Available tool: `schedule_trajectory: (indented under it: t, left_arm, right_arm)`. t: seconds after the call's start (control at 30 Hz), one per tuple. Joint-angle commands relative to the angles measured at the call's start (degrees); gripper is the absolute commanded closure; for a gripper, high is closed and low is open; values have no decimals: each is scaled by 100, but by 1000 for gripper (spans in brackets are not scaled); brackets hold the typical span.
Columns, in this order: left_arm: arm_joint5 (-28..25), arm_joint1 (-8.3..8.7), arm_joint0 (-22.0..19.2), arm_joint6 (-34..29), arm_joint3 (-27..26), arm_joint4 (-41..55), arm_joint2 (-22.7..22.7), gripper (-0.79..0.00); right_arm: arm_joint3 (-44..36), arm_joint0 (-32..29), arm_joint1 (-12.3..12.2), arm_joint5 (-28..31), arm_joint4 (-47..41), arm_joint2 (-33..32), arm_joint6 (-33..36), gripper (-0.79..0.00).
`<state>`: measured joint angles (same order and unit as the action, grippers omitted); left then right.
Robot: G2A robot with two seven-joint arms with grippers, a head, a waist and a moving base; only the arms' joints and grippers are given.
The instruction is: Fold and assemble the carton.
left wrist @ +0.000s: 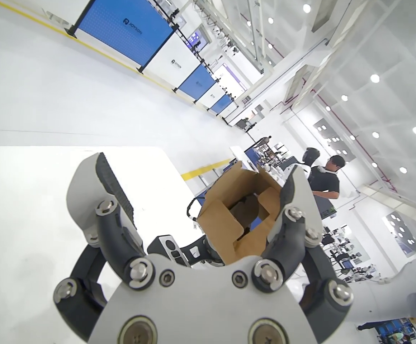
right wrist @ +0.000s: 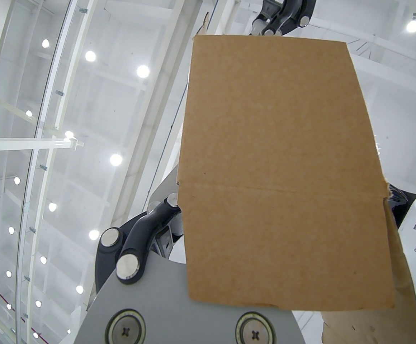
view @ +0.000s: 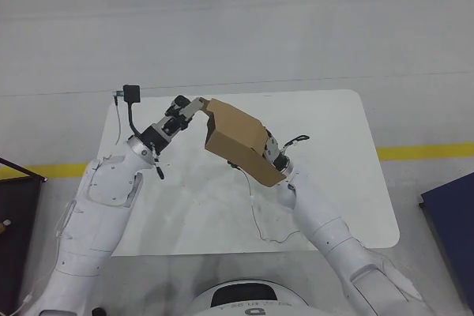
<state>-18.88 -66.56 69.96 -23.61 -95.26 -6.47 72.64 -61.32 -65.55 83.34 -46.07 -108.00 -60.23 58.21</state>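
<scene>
A brown cardboard carton point(view: 237, 142) hangs tilted above the white table point(view: 340, 174). My right gripper point(view: 275, 152) holds it at its near right end, shut on the cardboard. In the right wrist view a flat creased panel of the carton point(right wrist: 283, 180) covers that gripper, with one finger point(right wrist: 163, 189) showing beside it. My left gripper point(view: 194, 106) is at the carton's far left corner, open. In the left wrist view its fingers stand wide apart point(left wrist: 199, 170) and the carton's open end point(left wrist: 236, 213) with loose flaps shows between them, one pad point(left wrist: 294, 195) at its edge.
A small black device point(view: 131, 93) on my left arm's wrist hangs over the table's far left corner. A thin cable point(view: 257, 213) trails over the table near the right arm. A dark cabinet point(view: 8, 197) stands left of the table and a dark blue panel point(view: 458, 229) right of it.
</scene>
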Motion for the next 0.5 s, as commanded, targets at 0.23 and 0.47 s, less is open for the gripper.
schedule_trajectory:
  t: [0.23,0.47]
  left_arm:
    - [230,-33,-235,-161,135,-418,-252,-785]
    - [222,-41,-243,-183,237,-463,-276,-785]
  right_arm:
    - [0,0,0,0,0,0,0,0]
    - [0,0,0,0,0,0,0,0]
